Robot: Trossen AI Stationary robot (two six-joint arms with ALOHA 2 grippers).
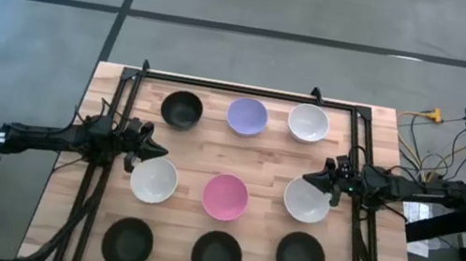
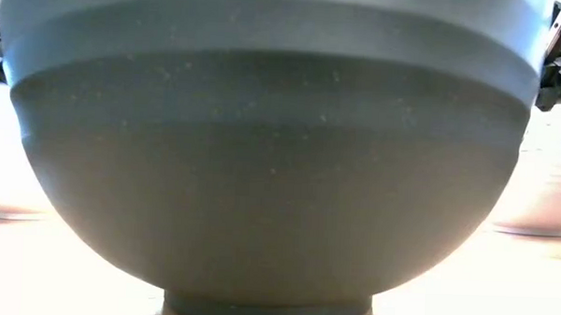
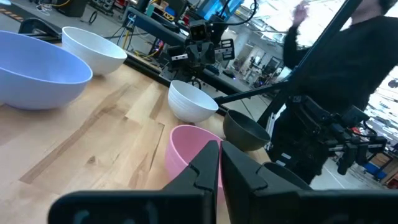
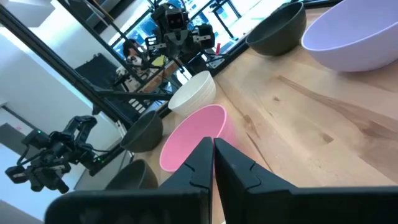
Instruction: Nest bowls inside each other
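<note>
I see a wooden table (image 1: 264, 169) with a dark frame, standing on a grey floor. Behind it is a busy room with shelves and cables, and in my left wrist view a person in dark clothes (image 3: 348, 68) stands past the table's edge.

My left gripper (image 1: 154, 149) is at the left side of the table. Its 2 fingers are pressed together and hold nothing. Its tip is just beside the rim of a white bowl (image 1: 153, 180). My right gripper (image 1: 310, 177) is at the right side. Its fingers are together too, with nothing between them. Its tip is just above another white bowl (image 1: 307, 200).

Between those 2 white bowls sits the pink bowl (image 1: 225, 197), in the middle of the table. Both grippers point toward it.

I count 9 bowls in 3 rows of 3. None is inside another. The far row has a black bowl (image 1: 182, 109), the purple bowl (image 1: 247, 116) and a third white bowl (image 1: 308, 122). The near row has 3 black bowls: the left black one (image 1: 128, 243), the middle black one (image 1: 216, 257) and the right black one (image 1: 300, 257).

In the low view, the middle black one fills almost the whole picture, so I can see little else there.
</note>
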